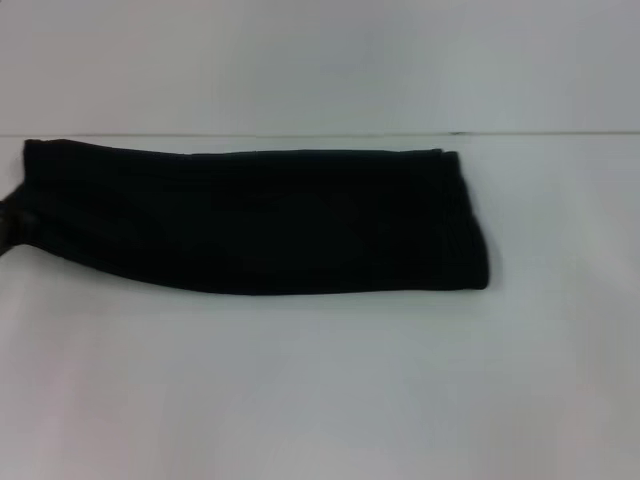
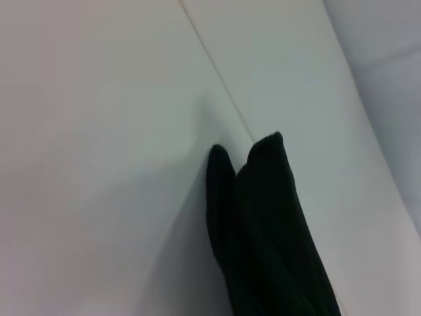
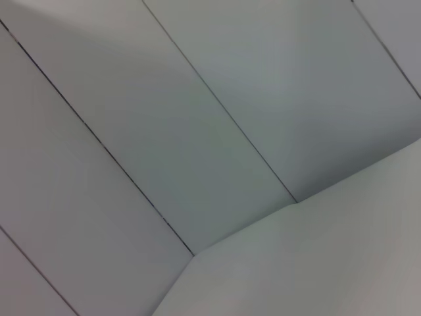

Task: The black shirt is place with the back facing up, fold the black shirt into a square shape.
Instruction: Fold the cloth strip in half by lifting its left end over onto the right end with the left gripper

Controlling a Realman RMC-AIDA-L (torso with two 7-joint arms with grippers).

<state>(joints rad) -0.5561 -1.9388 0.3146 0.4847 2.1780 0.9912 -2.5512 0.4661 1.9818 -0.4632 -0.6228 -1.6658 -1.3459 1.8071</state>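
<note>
Fingers: none are plainly shown in any view, so whether either gripper is released or clenched cannot be told.
Left gripper (image 1: pixel 8 232): only a dark, blurred part is glimpsed at the left edge of the head view, touching or just beside the shirt's left end; a grasp on the cloth cannot be confirmed.
Right gripper: not seen in the head view; only pale panelled wall and a table edge are shown by its wrist camera, so it is judged to be parked away from the work.
Black shirt (image 1: pixel 250 220): laid flat on the white table (image 1: pixel 320 400) as a long horizontal band, already narrowed lengthwise, its right end nearly straight and slanted, and well apart from the table's near edge. In the left wrist view one end of the shirt (image 2: pixel 263 224) is seen as two layered lobes lifted off the table.
Step in hand: judged to be the crosswise fold, one end carried over onto the other.
How it is best done: all layers at the left end should be pinched together, lifted only a little, carried straight along the band, and the edges matched before release, so that no layer slips or bunches.
</note>
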